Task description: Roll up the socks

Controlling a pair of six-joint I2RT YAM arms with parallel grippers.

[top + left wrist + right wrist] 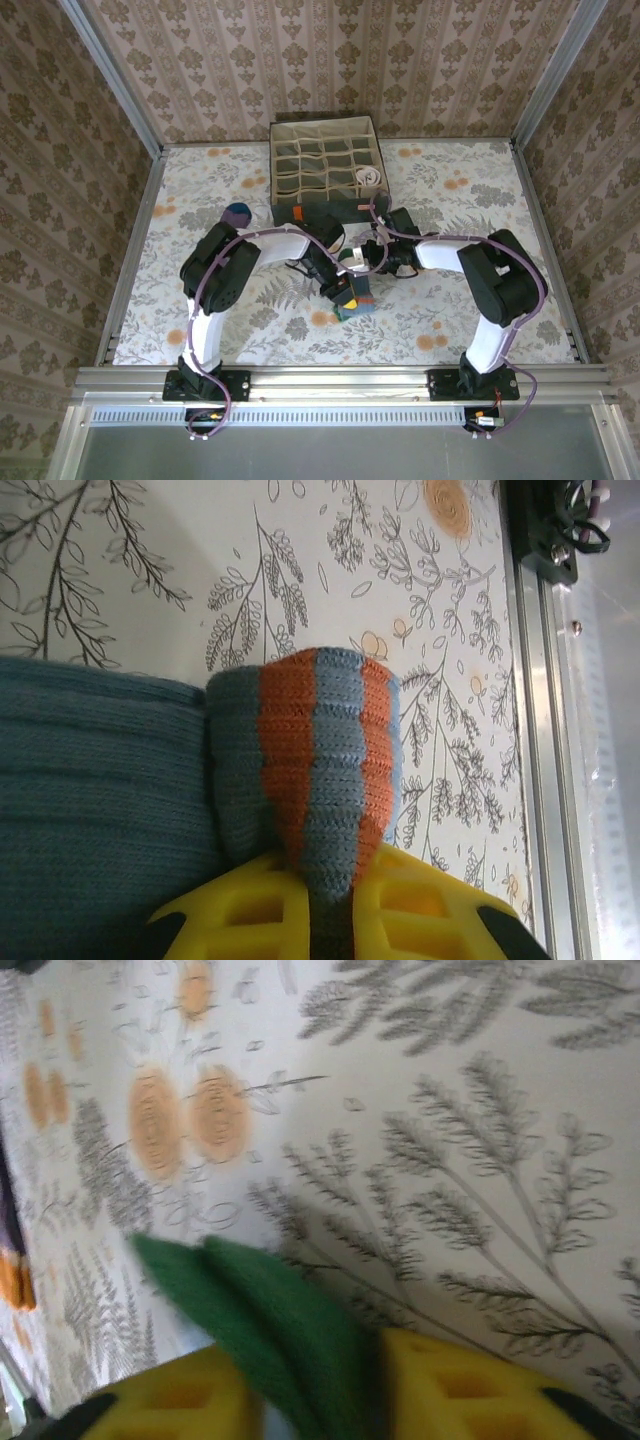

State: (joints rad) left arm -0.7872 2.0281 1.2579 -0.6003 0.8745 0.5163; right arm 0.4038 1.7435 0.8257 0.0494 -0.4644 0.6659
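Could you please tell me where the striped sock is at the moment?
Top view: the striped sock lies mid-table, slightly right of centre, just near-side of the box.

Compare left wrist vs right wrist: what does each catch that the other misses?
Left wrist: the sock's orange and grey-blue striped cuff pinched in the left end effector, plus the aluminium rail at the table edge. Right wrist: the green toe lying between the jaws of the right end effector, frame blurred. Shared: the leaf-print tablecloth and yellow fingers.
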